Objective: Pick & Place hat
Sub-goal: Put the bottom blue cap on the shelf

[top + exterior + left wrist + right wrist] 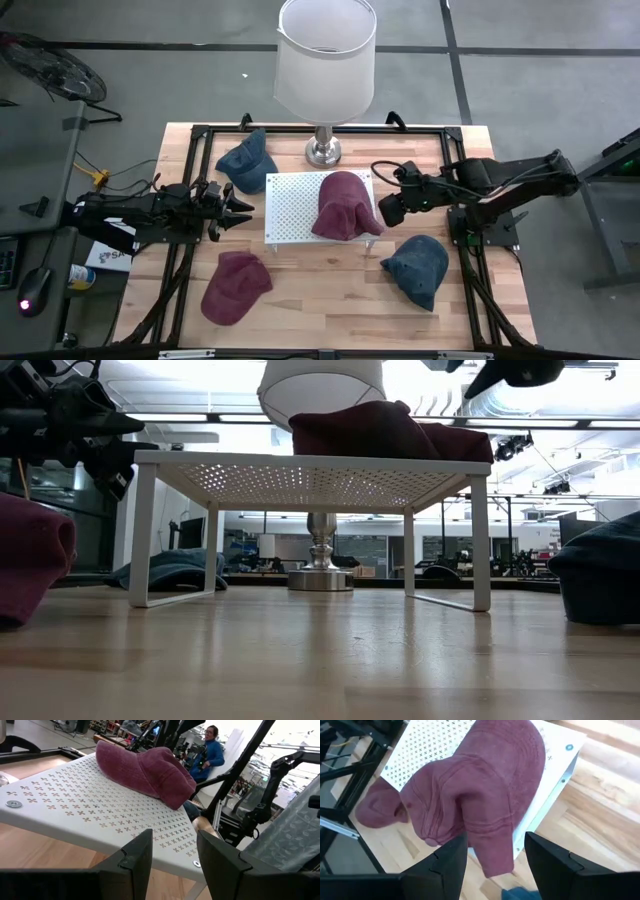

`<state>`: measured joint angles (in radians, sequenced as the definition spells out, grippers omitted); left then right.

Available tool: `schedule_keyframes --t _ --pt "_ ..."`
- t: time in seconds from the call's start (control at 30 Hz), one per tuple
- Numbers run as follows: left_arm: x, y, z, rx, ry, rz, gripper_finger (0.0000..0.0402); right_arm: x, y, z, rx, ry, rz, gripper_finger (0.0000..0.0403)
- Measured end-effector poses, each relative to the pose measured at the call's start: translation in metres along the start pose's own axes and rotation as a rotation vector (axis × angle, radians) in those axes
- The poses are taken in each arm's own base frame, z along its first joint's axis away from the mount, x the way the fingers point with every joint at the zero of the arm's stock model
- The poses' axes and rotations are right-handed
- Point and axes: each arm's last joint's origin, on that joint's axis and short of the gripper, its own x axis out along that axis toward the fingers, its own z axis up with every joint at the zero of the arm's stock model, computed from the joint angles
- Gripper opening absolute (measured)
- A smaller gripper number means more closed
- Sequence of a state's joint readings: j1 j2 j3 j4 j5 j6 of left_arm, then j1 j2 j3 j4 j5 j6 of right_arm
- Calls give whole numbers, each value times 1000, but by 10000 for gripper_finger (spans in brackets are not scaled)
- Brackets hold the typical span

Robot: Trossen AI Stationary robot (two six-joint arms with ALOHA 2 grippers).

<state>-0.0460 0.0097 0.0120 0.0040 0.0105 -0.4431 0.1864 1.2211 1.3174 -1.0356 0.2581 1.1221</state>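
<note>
The right hand (390, 210) hovers just beside the right edge of a white perforated shelf (290, 205), its two fingers spread apart and holding nothing. In its wrist view the fingers (447, 865) frame the lower edge of a maroon hat (345, 205), which lies on the right part of the shelf with one side drooping over the rim toward the hand. Hand and hat look close but apart; no finger is seen pressing the cloth. This reads as either the moment just after setting the hat on the shelf or the approach to take it; the pictures alone cannot settle which. If the hat is being placed, the next move calls for drawing the hand clear without snagging the overhanging cloth. Across the shelf, the left hand (235, 208) waits near the shelf's left edge, fingers likewise spread and empty, pointing toward the hat. Farther out on the wooden desk (320, 300) lie three more hats: a second maroon hat (235, 288) at front left, a blue hat (415, 268) at front right, and another blue hat (248, 160) at back left. A lamp (325, 70) with a white shade stands behind the shelf.
</note>
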Motion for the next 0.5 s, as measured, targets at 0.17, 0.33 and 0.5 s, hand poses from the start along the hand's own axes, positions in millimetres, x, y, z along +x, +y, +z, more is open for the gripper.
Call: schedule_keyframes --t 0.17,0.33,0.5 --pt "0 0 0 0 0 0 154 -6 -5 0 -49 -11 -21 190" --pt "0 0 0 0 0 0 154 -14 -20 -8 -47 83 -117 190" --pt "0 0 0 0 0 0 154 -20 -34 -19 -39 187 -244 190"
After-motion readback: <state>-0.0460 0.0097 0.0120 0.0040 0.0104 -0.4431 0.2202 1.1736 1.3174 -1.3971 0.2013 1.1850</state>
